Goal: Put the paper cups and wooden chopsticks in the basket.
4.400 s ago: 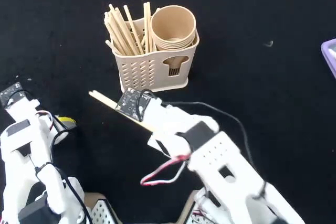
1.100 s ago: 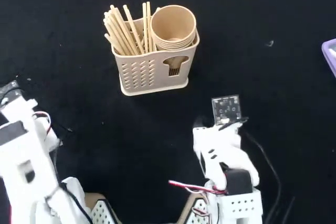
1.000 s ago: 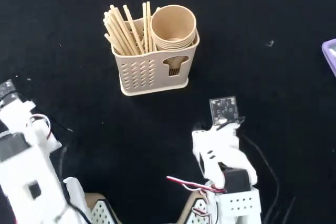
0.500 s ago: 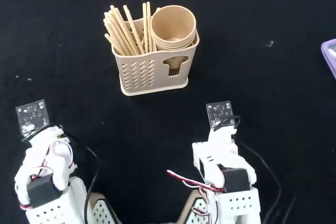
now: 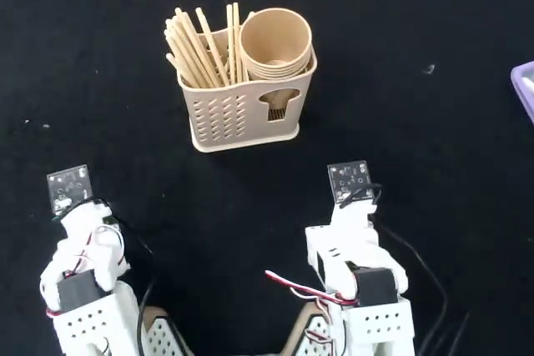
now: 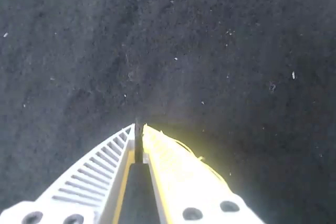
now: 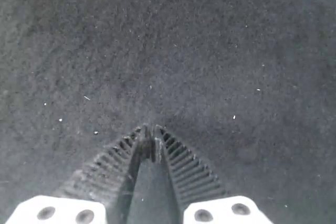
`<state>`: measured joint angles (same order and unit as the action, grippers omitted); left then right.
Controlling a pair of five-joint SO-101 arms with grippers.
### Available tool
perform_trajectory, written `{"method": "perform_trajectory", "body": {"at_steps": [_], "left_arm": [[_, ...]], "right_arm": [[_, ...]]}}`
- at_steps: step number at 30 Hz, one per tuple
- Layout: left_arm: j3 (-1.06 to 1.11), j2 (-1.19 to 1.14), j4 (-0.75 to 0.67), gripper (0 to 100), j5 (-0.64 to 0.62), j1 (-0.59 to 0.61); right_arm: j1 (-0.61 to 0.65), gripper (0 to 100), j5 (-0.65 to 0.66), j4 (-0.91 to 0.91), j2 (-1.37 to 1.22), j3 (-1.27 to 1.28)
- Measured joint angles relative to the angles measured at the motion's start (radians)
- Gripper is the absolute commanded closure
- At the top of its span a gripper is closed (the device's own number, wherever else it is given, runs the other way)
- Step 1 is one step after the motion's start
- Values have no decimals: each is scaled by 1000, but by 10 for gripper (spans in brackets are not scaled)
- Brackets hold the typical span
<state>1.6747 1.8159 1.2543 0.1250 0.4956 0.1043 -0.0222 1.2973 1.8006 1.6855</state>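
Observation:
A beige slotted basket [image 5: 219,116] stands at the back middle of the black table. In its left compartment stand several wooden chopsticks [image 5: 198,46], leaning leftward; its right compartment holds stacked paper cups [image 5: 275,41]. Both arms are folded back at the table's front edge, far from the basket. My left gripper [image 6: 138,129] hangs shut over bare black cloth, holding nothing. Over bare cloth too, my right gripper [image 7: 149,132] has its ridged fingers pressed together, also with nothing in them. In the high view, the left arm [image 5: 82,256] sits at the front left and the right arm [image 5: 355,248] at the front middle.
A purple object [image 5: 525,89] pokes in at the right edge of the table. Black cloth stretches between the arms and the basket. A small pale speck [image 5: 429,68] lies at the back right.
The right arm put its chopstick in the basket and drew back to the front edge. Over the last second the left arm folded down into its rest pose; the right arm settled slightly.

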Motion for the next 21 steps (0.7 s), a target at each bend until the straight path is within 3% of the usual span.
{"method": "perform_trajectory", "body": {"at_steps": [21], "left_arm": [[2, 0, 11, 970, 0, 0]], "right_arm": [[0, 986, 0, 0, 0, 0]]}}
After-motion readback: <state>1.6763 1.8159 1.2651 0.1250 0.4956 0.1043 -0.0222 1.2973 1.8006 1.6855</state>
